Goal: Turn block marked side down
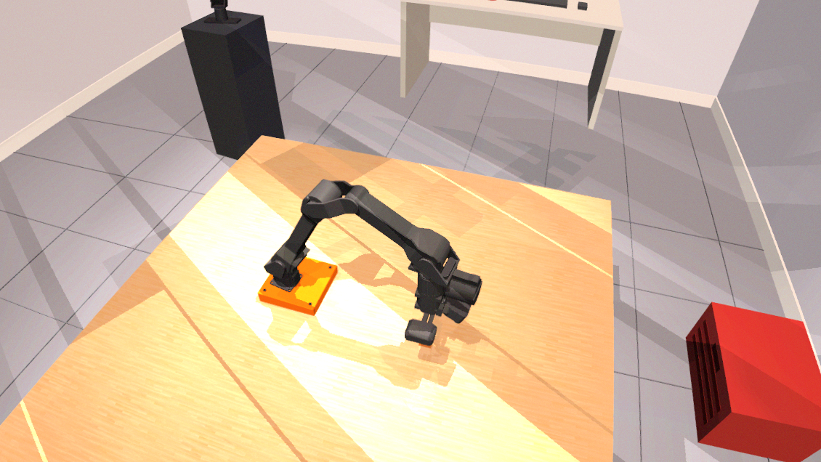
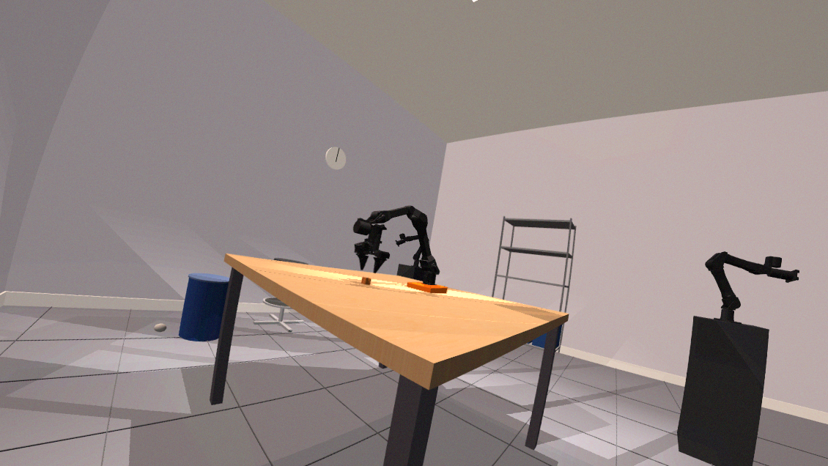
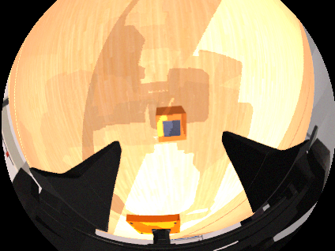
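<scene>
Top view, left to right: arm's orange base plate (image 1: 321,287) (image 2: 438,289) (image 3: 136,225) on the table (image 1: 172,355) (image 2: 376,324) (image 3: 71,99). Gripper (image 1: 439,322) (image 2: 369,270) (image 3: 172,141) spread wide, nothing grasped, above the block (image 1: 425,346) (image 2: 366,280) (image 3: 171,110). Block rests on the table, mostly hidden here; wrist view shows its blue mark (image 3: 171,128) facing up. Progress, judged: approach well along. Left: grasp, turn over, set down, release.

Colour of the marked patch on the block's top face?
Dark blue, on the orange block; shows best in the wrist view.
</scene>
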{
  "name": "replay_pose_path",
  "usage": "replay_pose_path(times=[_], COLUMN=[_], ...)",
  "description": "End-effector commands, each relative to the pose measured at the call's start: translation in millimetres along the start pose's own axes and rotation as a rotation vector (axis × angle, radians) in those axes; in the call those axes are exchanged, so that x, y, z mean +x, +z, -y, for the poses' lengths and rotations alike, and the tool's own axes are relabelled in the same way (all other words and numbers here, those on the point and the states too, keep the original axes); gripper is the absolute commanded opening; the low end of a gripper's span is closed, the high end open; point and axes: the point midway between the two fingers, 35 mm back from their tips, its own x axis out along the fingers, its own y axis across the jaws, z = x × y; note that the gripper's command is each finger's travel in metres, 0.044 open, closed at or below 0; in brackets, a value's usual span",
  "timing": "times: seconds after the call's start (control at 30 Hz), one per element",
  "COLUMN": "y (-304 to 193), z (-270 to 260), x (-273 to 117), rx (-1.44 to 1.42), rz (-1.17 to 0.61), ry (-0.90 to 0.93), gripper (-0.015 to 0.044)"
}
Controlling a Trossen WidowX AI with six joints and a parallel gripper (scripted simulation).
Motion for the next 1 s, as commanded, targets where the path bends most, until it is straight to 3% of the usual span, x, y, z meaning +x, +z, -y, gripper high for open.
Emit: replay_pose_path(times=[0.0, 0.83, 0.97], y=[-2, -2, -2], z=[1, 1, 1], x=[12, 45, 45], rx=[-0.004, -0.004, -0.004], rz=[-0.006, -0.006, -0.006], ry=[-0.004, -0.004, -0.004], gripper=[0.0440, 0.0440, 0.0335])
